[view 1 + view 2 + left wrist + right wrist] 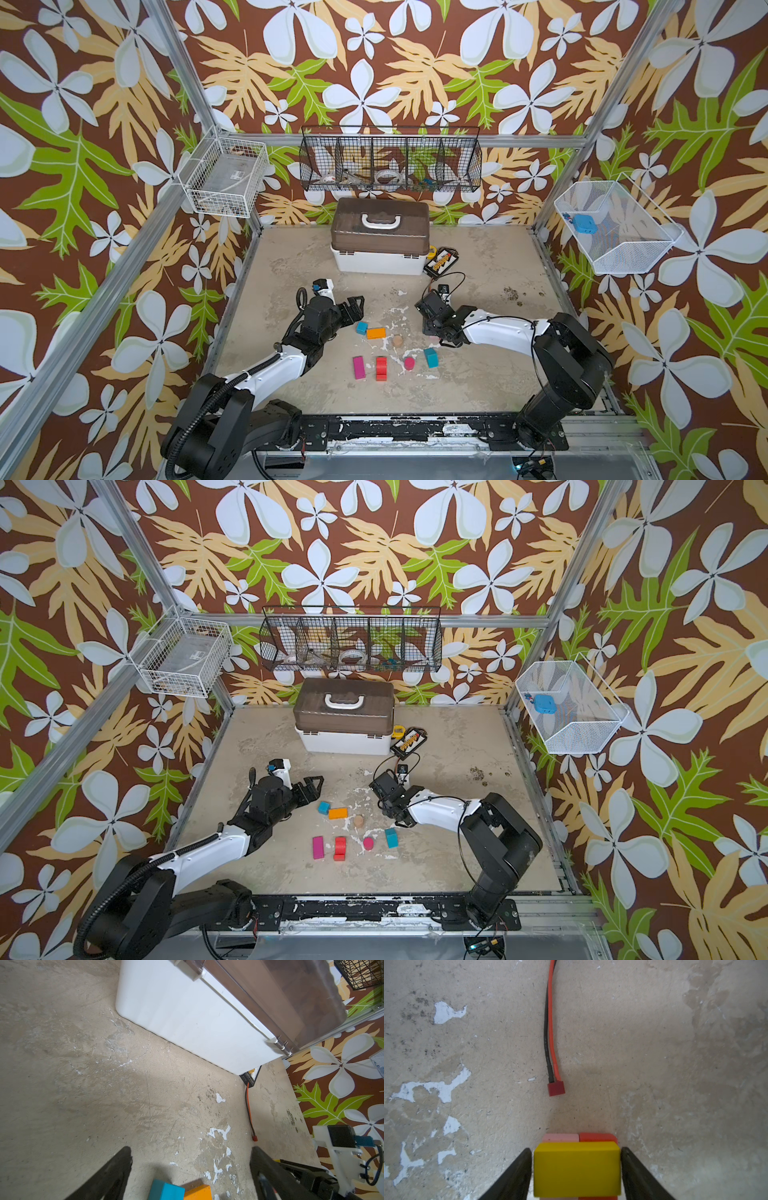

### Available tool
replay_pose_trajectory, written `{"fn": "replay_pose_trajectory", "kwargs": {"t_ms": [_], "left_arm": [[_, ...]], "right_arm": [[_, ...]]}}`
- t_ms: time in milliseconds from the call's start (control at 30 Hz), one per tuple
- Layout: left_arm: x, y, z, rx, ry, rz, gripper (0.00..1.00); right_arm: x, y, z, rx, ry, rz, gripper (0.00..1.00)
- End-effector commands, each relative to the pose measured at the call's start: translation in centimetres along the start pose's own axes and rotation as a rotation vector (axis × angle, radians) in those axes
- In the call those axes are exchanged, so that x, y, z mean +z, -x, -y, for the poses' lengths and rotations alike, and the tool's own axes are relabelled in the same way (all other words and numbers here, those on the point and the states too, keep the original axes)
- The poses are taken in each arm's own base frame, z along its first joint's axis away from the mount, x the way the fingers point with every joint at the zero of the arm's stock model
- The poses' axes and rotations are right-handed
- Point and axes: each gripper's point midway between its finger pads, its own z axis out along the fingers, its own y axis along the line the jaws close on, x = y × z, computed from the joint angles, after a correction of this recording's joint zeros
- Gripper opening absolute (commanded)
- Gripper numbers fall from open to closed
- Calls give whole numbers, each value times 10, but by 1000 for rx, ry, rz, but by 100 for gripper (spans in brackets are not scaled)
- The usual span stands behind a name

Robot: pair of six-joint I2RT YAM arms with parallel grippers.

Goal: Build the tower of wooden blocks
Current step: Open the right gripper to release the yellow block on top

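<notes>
Surface (pixel 478 374): mottled beige board, scuffed, with white chipped patches near its middle.
Rear: white box (pixel 376 259) with brown lid; black and yellow pack (pixel 442 262) just beside it.
Cable (pixel 550 1022): red and black, ends in a red plug (pixel 556 1088).
Middle: teal cube (pixel 361 327) touching orange block (pixel 376 333); tan cylinder (pixel 398 341) near.
Front row: magenta bar (pixel 358 367), red piece (pixel 381 368), pink cylinder (pixel 409 363), teal block (pixel 431 357), all apart.
Near plug: pink block (pixel 560 1137) and orange-red block (pixel 598 1137), touching side by side.
</notes>
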Motion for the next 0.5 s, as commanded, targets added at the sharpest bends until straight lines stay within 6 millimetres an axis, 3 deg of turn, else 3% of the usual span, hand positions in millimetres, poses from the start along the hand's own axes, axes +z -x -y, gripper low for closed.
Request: {"fn": "replay_pose_trajectory", "kwargs": {"t_ms": [0,467], "left_arm": [[1,5,4,-11,-14,14,90],[1,5,5,-12,-15,13,90]], "right_arm": [[-3,2,3,14,-8,5,70],[-4,0,9,16,-28,14,71]]}}
